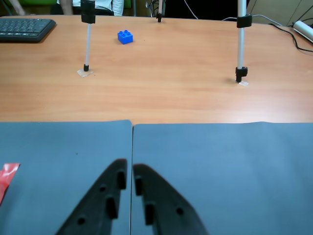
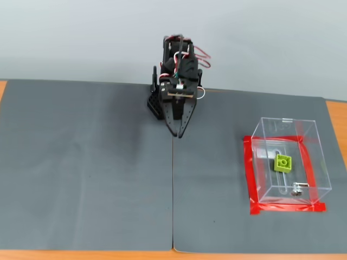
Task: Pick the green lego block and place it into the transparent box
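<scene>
The green lego block lies studs down on the floor of the transparent box, which stands at the right of the grey mat inside a red tape border. A small metal piece rests near the box's front corner. My gripper hovers at the mat's far middle, well left of the box, shut with nothing in it. In the wrist view the gripper has its two black fingertips nearly touching over the seam between the mats. Neither the block nor the box shows there.
Two grey mats meet at a centre seam. In the wrist view, a wooden table lies beyond with a blue lego block, two stand legs, a keyboard, and a sliver of red tape.
</scene>
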Controlling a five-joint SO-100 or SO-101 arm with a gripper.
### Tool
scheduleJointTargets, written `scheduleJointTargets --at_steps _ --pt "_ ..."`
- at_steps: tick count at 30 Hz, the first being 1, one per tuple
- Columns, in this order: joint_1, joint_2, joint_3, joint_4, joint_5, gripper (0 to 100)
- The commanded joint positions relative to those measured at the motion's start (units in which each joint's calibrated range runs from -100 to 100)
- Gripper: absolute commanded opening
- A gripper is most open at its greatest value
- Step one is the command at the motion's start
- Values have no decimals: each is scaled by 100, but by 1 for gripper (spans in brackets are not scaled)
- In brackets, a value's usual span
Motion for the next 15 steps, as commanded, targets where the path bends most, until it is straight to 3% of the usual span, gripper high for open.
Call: scheduleJointTargets --at_steps 1,15 --pt "-54 -426 538 -56 6 2" --pt "-174 -688 2194 -22 -14 2"
